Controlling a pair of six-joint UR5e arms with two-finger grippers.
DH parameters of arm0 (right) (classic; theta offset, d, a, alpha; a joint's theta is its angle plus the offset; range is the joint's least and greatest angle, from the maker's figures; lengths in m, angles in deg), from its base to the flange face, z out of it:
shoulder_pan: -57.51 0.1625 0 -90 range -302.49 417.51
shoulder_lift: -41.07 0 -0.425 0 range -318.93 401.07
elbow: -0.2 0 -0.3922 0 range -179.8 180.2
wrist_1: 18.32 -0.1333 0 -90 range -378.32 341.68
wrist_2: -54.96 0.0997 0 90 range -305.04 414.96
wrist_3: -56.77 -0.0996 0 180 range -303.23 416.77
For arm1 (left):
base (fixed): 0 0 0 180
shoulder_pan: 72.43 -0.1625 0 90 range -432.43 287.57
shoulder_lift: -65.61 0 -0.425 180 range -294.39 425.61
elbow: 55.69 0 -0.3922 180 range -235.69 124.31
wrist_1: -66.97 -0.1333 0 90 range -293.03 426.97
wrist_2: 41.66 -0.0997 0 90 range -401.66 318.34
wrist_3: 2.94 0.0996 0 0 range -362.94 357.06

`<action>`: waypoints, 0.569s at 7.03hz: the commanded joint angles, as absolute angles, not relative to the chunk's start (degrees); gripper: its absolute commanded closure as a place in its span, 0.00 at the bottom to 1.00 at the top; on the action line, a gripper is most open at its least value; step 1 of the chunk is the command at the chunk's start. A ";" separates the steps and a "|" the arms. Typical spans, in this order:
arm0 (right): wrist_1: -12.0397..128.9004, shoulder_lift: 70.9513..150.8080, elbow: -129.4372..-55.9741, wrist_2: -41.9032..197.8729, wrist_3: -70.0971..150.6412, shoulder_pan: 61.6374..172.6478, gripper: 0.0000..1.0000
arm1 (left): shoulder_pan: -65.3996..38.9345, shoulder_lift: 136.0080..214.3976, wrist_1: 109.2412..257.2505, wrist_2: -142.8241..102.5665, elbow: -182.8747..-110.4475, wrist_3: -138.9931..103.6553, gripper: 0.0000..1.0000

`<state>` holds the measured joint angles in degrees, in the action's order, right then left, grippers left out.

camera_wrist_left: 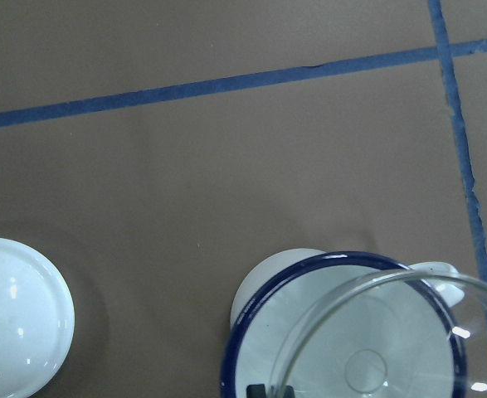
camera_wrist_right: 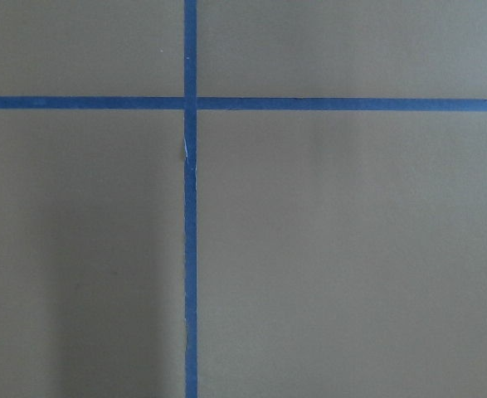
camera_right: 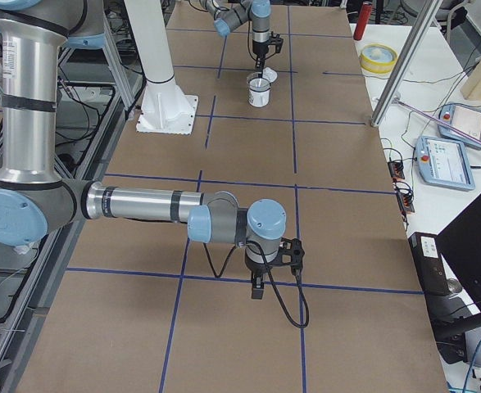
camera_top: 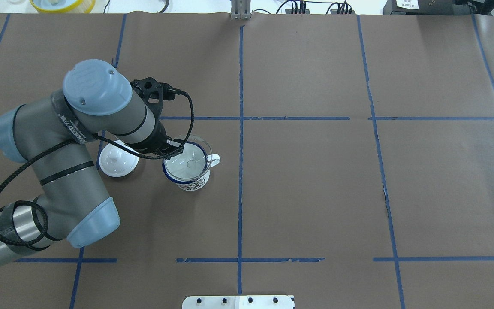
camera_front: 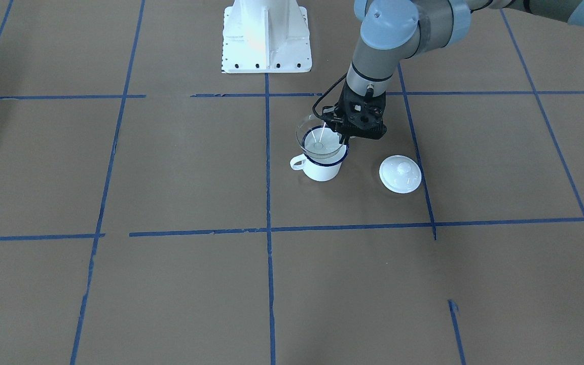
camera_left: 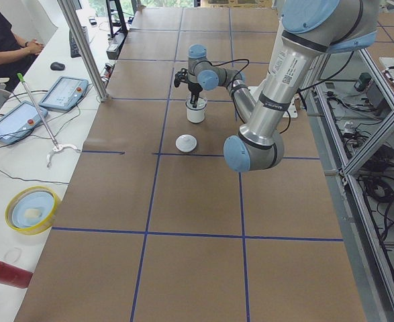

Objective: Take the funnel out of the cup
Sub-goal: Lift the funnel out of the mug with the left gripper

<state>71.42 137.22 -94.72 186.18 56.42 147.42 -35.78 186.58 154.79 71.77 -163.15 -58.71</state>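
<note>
The clear funnel sits tilted in the mouth of the white blue-rimmed cup, with its cone raised above the rim. My left gripper is shut on the funnel's rim, on the side next to the lid. In the overhead view the funnel is over the cup, with the left gripper at its left edge. The left wrist view shows the funnel's rim over the cup. My right gripper shows only in the exterior right view, far from the cup; I cannot tell its state.
A white knobbed lid lies flat on the table beside the cup, also seen in the overhead view. The robot's white base stands behind. Blue tape lines cross the brown table.
</note>
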 commanded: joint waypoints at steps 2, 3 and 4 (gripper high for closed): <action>71.42 137.22 -94.72 186.18 56.42 147.42 0.00 | -28.60 186.89 147.43 74.79 -170.61 -57.09 1.00; 71.42 137.22 -94.72 186.18 56.42 147.42 0.00 | -24.05 187.33 144.08 79.06 -173.00 -52.82 1.00; 71.42 137.22 -94.72 186.18 56.42 147.42 0.00 | -18.43 187.69 144.39 82.32 -173.90 -51.73 1.00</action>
<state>71.42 137.23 -94.72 186.18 56.42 147.42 -24.52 187.23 145.82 78.39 -171.95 -54.03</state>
